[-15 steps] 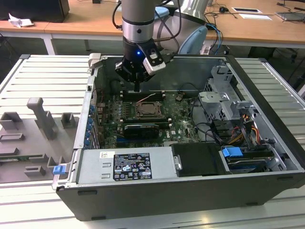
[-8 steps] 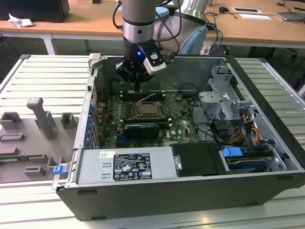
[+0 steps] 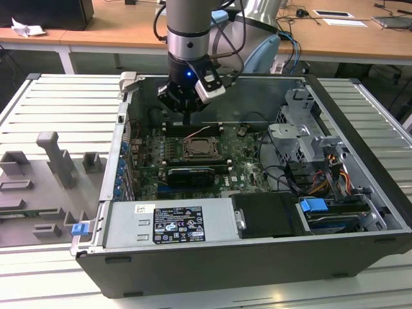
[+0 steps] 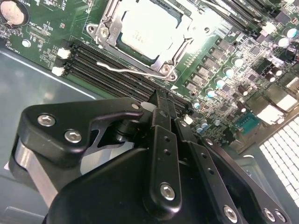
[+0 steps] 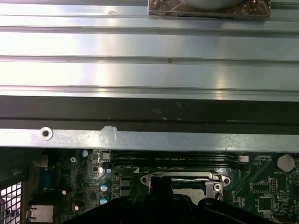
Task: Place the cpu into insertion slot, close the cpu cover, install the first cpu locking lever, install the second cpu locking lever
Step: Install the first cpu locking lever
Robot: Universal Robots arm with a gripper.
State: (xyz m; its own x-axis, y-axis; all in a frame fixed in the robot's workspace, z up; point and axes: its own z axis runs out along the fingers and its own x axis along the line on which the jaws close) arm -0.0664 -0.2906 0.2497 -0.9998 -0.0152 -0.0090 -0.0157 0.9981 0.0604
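Cpu (image 4: pixel 148 29) seated in insertion slot (image 3: pixel 197 149) mid-motherboard (image 4: pixel 219 56), pale top showing through cpu cover (image 4: pixel 106 31), cover closed flat around it. Thin wire locking lever (image 4: pixel 122 68) lies along socket edge, beside black memory slots (image 4: pixel 100 70). Gripper (image 4: pixel 161 105) hovers above memory slots, just beside socket, fingers pressed together, gripping nothing. Open computer case (image 3: pixel 360 212) surrounds the board.

Shiny metal cpu cover (image 4: pixel 174 64); matt black end effector (image 4: pixel 163 109).

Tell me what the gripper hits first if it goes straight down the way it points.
Probably the long black memory slots just beside the cpu cover: the gripper hangs over them, though depth is unclear.
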